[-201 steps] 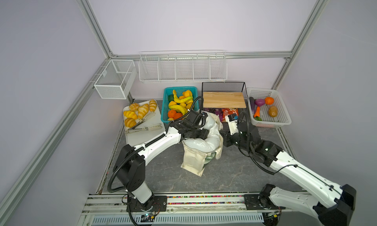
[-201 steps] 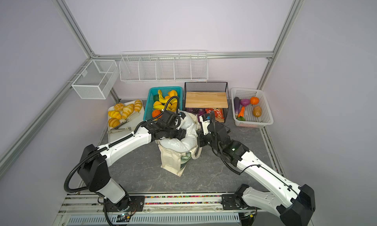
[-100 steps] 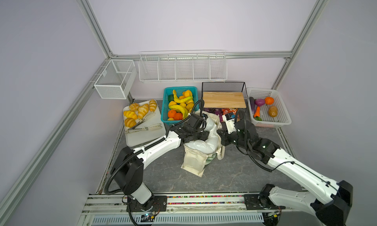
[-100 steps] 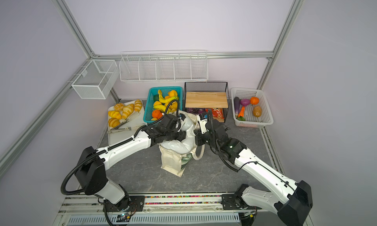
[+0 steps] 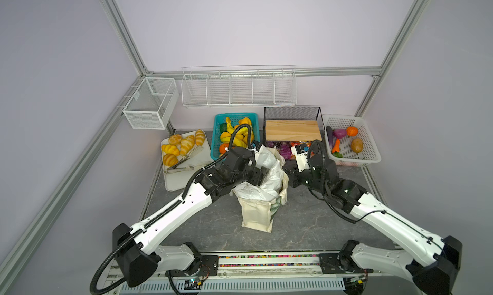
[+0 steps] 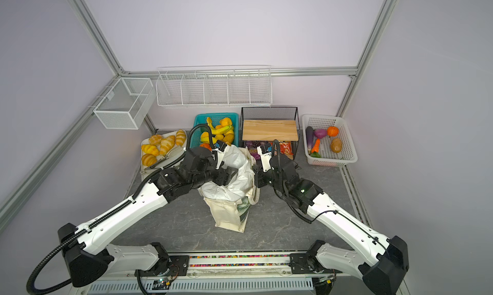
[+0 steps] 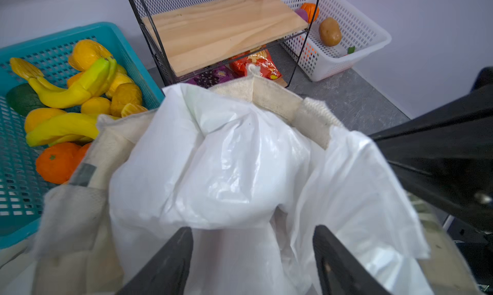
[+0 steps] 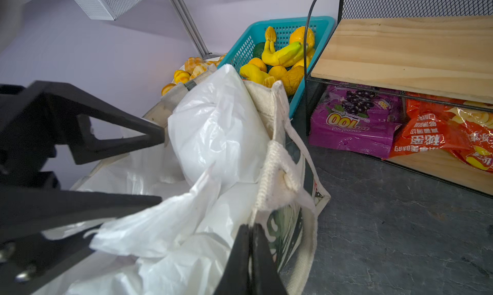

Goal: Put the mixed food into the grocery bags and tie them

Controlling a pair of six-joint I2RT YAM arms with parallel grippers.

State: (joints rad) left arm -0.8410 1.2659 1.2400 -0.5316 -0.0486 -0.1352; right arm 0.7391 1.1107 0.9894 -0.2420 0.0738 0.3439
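A cream canvas tote [image 5: 256, 213] [image 6: 226, 213] stands mid-table with the white plastic bag [image 5: 269, 171] [image 6: 240, 173] stuffed into its mouth. My left gripper [image 7: 252, 235] [image 5: 262, 176] is open, its fingers spread over the plastic bag's crumpled opening [image 7: 213, 173] with nothing pinched. My right gripper [image 8: 249, 228] [image 5: 286, 173] is shut on the tote's rim [image 8: 266, 189], just below the strap's sewn end. From the right wrist view the left gripper [image 8: 161, 168] shows with its fingers wide apart. The mixed food is hidden; the plastic bag bulges.
Behind the tote are a teal basket [image 5: 216, 136] of fruit and a black wire shelf with a wooden board [image 5: 292, 129], with purple and red snack packets [image 8: 354, 120] under it. A white basket [image 5: 370, 152] of vegetables stands at the back right, a tray of bread rolls [image 5: 173, 181] at the left.
The left gripper's fingers have spread wider and it has drawn back a little over the bag mouth; the plastic has slackened. The right gripper has shifted slightly toward the tote, still shut.
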